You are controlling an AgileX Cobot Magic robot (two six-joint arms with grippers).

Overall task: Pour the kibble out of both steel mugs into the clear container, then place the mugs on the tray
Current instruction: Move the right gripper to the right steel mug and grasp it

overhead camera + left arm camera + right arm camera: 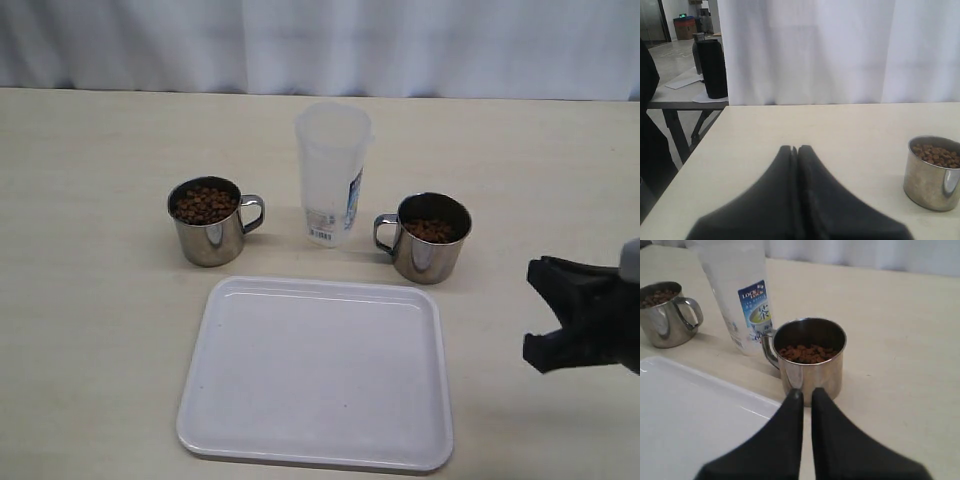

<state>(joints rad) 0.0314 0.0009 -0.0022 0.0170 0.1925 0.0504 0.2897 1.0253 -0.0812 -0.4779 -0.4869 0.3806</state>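
Note:
Two steel mugs stand on the table with kibble inside: the left mug (207,232) is nearly full (204,204), the right mug (431,250) holds less (432,230). Between them rises the clear container (332,172), upright, lid off. The white tray (315,372) lies in front of them, bare. My right gripper (534,288) hovers right of the tray; its tips (806,392) point at the right mug (810,375), a narrow gap between them, nothing held. My left gripper (797,148) is shut and empty, with the left mug (932,172) ahead and off to one side.
A white curtain (320,40) hangs behind the table. In the left wrist view the table edge (700,145) drops off to a floor, and a second table with a black cylinder (712,67) stands beyond it.

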